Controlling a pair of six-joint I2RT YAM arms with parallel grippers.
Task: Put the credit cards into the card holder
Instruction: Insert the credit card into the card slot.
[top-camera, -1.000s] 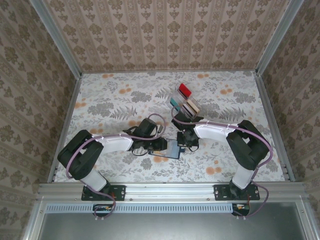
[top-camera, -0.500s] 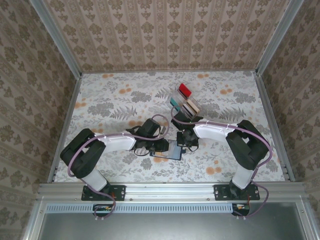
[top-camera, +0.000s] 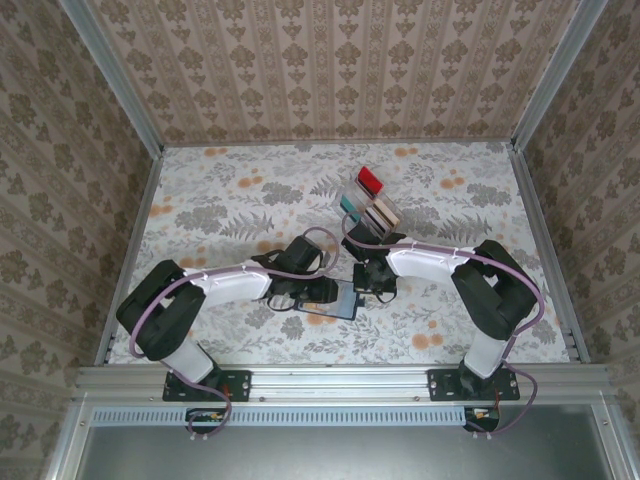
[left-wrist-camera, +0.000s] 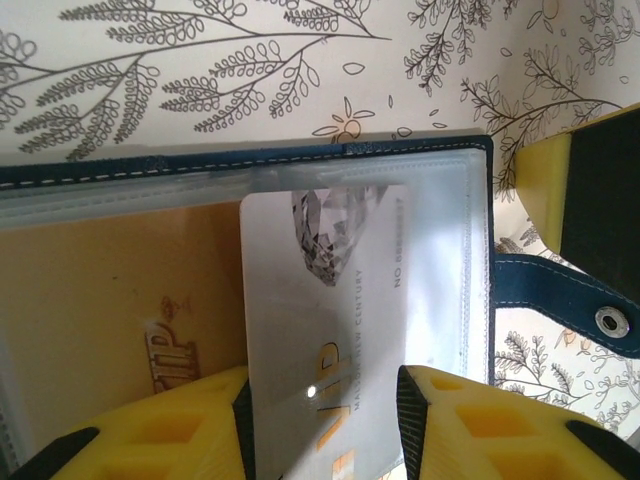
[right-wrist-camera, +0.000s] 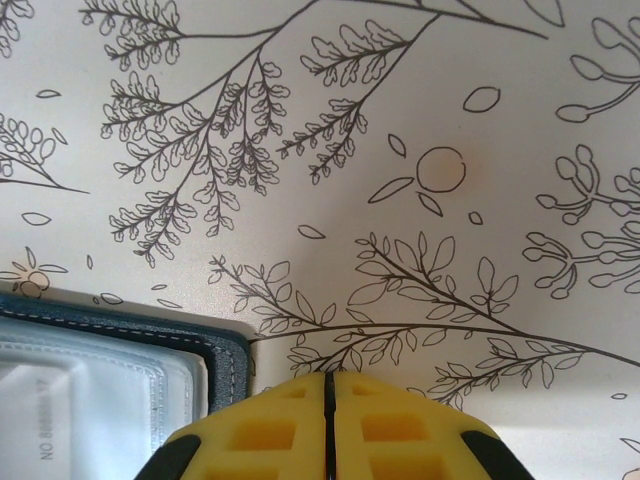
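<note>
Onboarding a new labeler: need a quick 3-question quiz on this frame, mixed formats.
1. True or false: the right gripper has its fingers closed together, with nothing between them.
2. Which card does the left gripper hold? A) red card B) white-grey VIP card C) teal card
3. Fill in: the tan-orange card sits inside the ____.
Key: 1 true; 2 B; 3 card holder.

Beige patterned walls (top-camera: 330, 70) enclose the counter (top-camera: 210, 200) on three sides. Its pale top shows grey leaves and orange flowers. A metal rail (top-camera: 340, 377) fronts it.
</note>
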